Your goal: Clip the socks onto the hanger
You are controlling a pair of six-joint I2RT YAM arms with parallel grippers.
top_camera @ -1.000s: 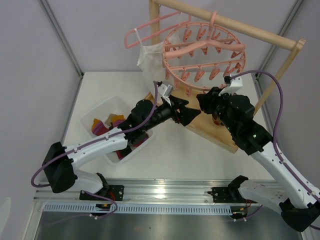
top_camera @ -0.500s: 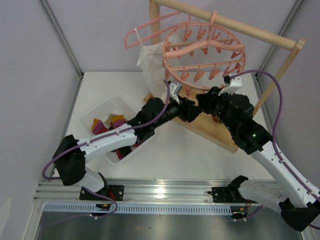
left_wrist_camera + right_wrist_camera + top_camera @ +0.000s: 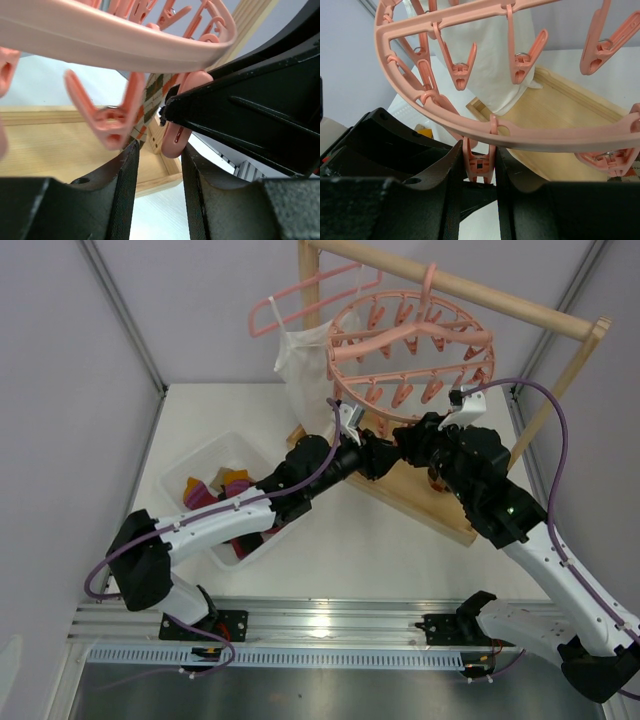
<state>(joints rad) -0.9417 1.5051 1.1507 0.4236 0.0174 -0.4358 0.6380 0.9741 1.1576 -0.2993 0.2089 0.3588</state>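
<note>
Since the earlier view, your left arm has reached in under the hanger (image 3: 560, 142). The left gripper (image 3: 157, 150) has narrowed to half open and holds nothing. The right gripper (image 3: 479, 150) pinches a clip (image 3: 479, 162). The argyle sock (image 3: 149, 102) hangs just beside it. It looks light and limp, so take hold near its upper edge.

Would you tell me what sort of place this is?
Probably a lab test cell staged for laundry: plain panel walls, a wooden rack holding the pink hanger, a sock bin.
</note>
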